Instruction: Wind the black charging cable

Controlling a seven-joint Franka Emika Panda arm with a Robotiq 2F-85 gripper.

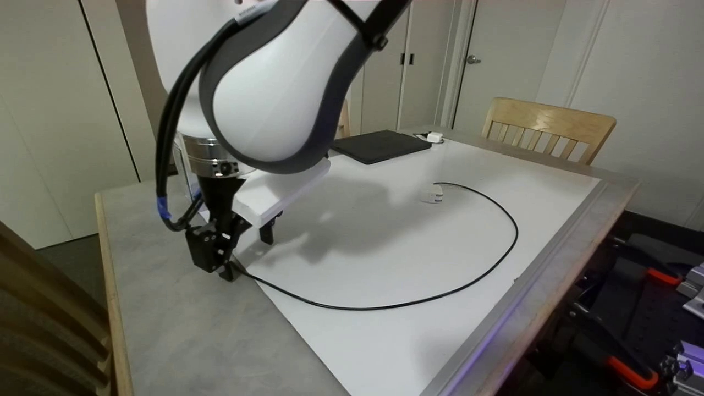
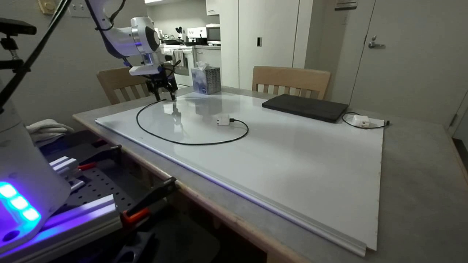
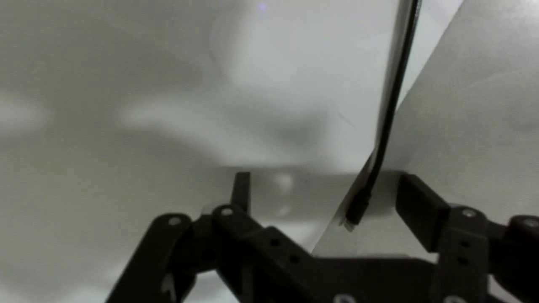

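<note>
Wrist view: black cable point(image 3: 396, 84) cropped above, gripper point(image 3: 323, 191) below (connector tip point(image 3: 349, 226) blurry).

The robot's white base point(image 2: 33, 168) stands beside the desk point(image 1: 165, 308), lit blue. Its arm point(image 1: 269, 93) reaches over one end of the desk. The wrist point(image 1: 212, 157) points downward there, with the hand point(image 2: 165, 98) beneath it, its two fingers point(image 3: 419, 210) spread well apart, low at the desk's surface; whether they touch the desk is impossible to tell.
</note>
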